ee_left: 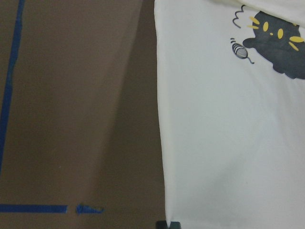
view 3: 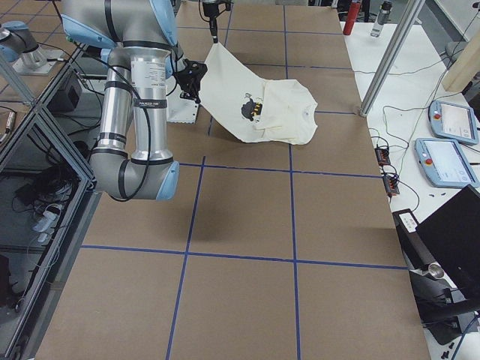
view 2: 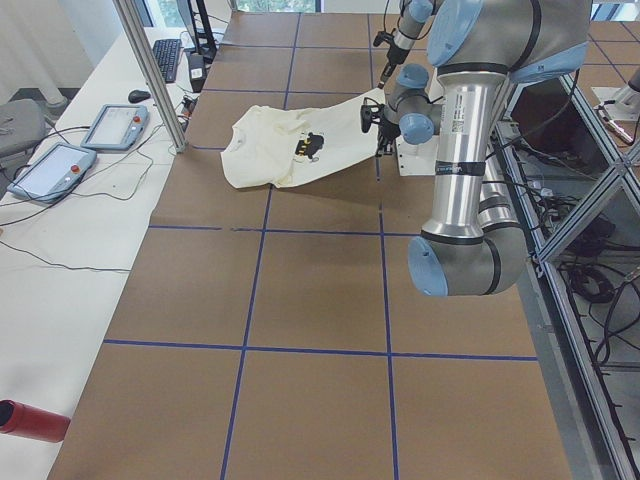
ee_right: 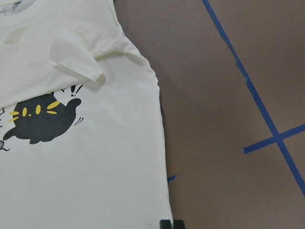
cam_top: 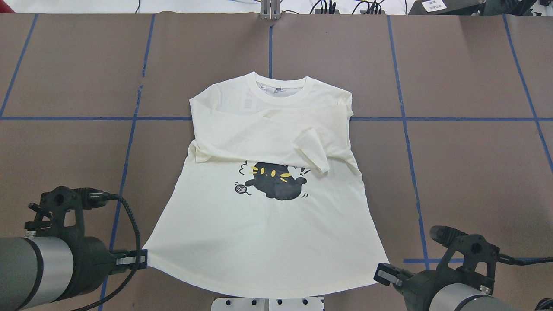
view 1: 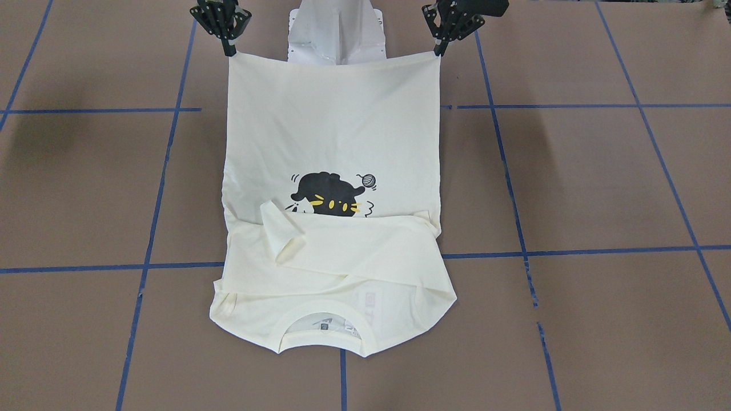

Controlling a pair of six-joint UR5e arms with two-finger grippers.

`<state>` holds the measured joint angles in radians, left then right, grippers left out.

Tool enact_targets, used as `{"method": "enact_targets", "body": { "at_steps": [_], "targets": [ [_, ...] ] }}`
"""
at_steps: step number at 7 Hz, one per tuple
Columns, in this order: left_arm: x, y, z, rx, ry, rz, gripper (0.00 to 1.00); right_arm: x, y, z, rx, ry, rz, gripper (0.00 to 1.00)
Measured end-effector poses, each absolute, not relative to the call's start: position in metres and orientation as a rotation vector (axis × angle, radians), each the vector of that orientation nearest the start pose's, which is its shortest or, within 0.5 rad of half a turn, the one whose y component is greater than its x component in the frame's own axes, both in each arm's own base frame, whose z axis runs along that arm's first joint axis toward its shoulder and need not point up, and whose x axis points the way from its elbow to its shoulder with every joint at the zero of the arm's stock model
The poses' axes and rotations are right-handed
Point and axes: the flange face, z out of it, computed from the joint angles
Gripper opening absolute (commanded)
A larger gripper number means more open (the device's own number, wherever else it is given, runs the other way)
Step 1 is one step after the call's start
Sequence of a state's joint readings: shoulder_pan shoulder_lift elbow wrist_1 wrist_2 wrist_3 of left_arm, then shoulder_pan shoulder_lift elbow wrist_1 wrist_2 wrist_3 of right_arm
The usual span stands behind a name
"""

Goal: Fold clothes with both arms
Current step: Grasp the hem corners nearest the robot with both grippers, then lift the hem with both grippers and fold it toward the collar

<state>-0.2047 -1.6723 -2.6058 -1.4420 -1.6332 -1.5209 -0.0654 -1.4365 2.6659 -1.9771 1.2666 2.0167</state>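
Observation:
The cream long-sleeved T-shirt (view 1: 334, 131) lies print up, its collar end on the table far from the robot and both sleeves folded across the chest. Its black cat print (cam_top: 276, 180) shows below the sleeves. My left gripper (cam_top: 144, 258) is shut on the left hem corner. My right gripper (cam_top: 380, 272) is shut on the right hem corner. In the front view the left gripper (view 1: 440, 51) and the right gripper (view 1: 230, 52) hold the hem lifted and stretched taut in front of the base. Each wrist view shows a side edge of the shirt (ee_left: 228, 143) (ee_right: 95, 167) running into closed fingertips.
The white pedestal base (view 1: 337, 31) stands just behind the lifted hem. Blue tape lines (cam_top: 404, 119) grid the brown table. Teach pendants (view 2: 115, 125) and an aluminium post (view 2: 150, 70) stand along the operators' side, and a red bottle (view 2: 30, 420) lies near that corner.

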Motion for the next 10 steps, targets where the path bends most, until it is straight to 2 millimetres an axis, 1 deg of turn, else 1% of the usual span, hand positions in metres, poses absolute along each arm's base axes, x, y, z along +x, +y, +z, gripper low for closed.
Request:
{"method": "enact_targets", "body": {
  "at_steps": [1,2,3,4,6,7,8,9,10],
  "targets": [
    [0.302,-0.194,0.194,0.054,1.005,-0.103,0.00,-0.324,-0.151,0.196,0.060,-0.872,0.477,0.00],
    [0.304,-0.198,0.194,0.062,0.997,-0.087,0.00,-0.316,-0.165,0.189,0.079,-0.873,0.456,0.00],
    [0.314,-0.213,0.191,0.102,0.990,-0.065,0.00,-0.311,-0.180,0.183,0.105,-0.874,0.434,0.00],
    [0.324,-0.239,0.187,0.164,0.979,-0.051,0.00,-0.307,-0.199,0.177,0.127,-0.871,0.421,0.00],
    [0.332,-0.304,0.183,0.265,0.932,-0.046,0.00,-0.323,-0.248,0.164,0.179,-0.848,0.413,0.00],
    [0.335,-0.341,0.185,0.306,0.891,-0.048,0.00,-0.330,-0.276,0.164,0.201,-0.819,0.417,0.00],
    [0.340,-0.375,0.189,0.335,0.850,-0.051,0.00,-0.342,-0.305,0.167,0.221,-0.790,0.432,0.00],
    [0.353,-0.406,0.190,0.351,0.825,-0.061,0.00,-0.358,-0.333,0.174,0.236,-0.774,0.456,0.00],
    [0.371,-0.436,0.196,0.365,0.816,-0.075,0.00,-0.376,-0.365,0.185,0.255,-0.765,0.482,0.00]
  ]
}}
